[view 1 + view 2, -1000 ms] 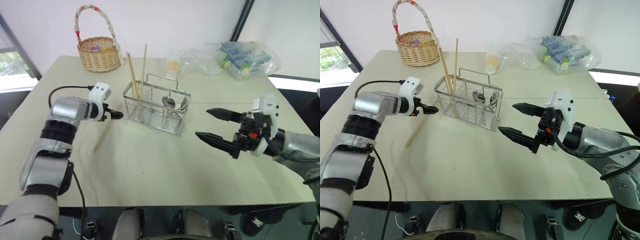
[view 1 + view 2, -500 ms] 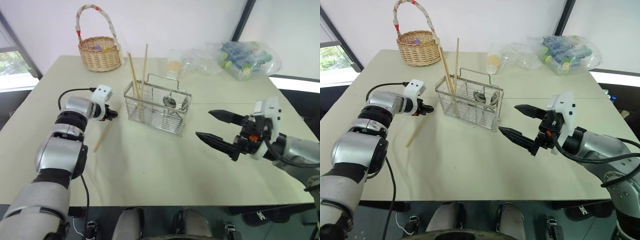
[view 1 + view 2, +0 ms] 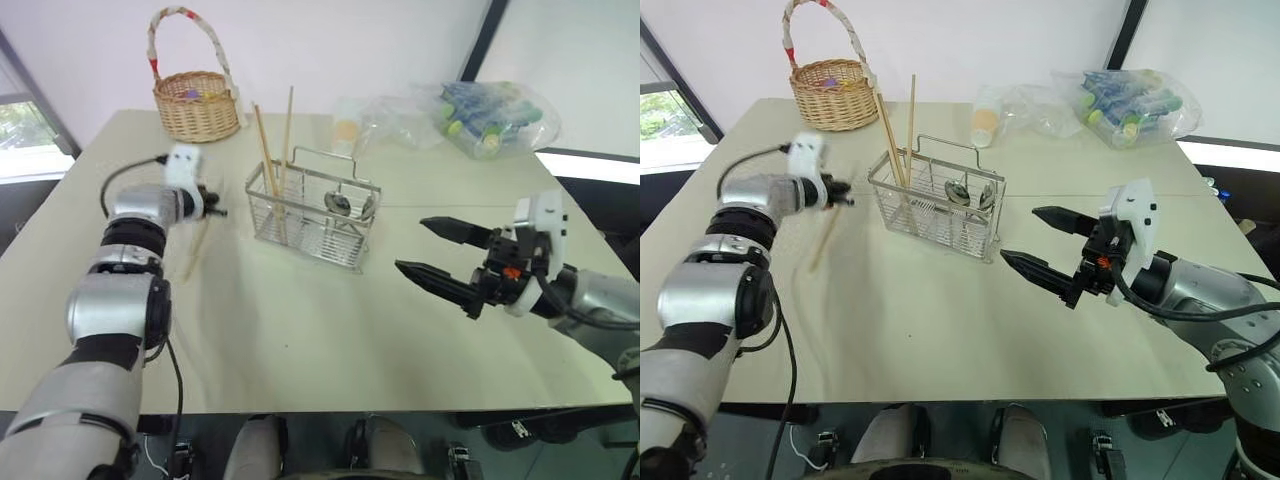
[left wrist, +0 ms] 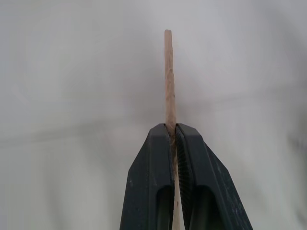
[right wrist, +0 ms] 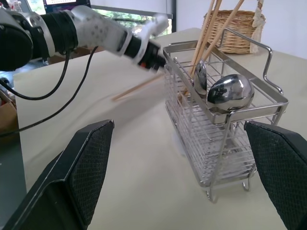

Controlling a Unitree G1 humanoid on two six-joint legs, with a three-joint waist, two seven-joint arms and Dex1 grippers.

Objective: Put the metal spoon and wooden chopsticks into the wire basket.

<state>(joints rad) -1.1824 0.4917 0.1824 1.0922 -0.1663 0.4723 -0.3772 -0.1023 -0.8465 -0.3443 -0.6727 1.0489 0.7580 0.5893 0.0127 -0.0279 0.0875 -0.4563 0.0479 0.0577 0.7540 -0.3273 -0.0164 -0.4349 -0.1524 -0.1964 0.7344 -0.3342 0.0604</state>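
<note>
Wooden chopsticks: one stick (image 4: 168, 81) was pinched near its end in the closed left gripper (image 3: 843, 193), slanting down beside the wire basket (image 3: 312, 222); three more (image 3: 272, 140) stood upright in the basket's left end.
Metal spoon: spoons (image 5: 229, 92) stood bowl-up in the basket's right end.
Right gripper (image 3: 440, 257): spread wide, empty, well apart from the basket.
Risk, pivot: gripped so near its end, the stick could swing or slip out.
Risk, snag: its free end could catch the mesh or knock the standing sticks.

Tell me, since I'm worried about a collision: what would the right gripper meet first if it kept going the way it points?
Probably the wire basket: the open right gripper points at it across bare table, though depth is uncertain.
</note>
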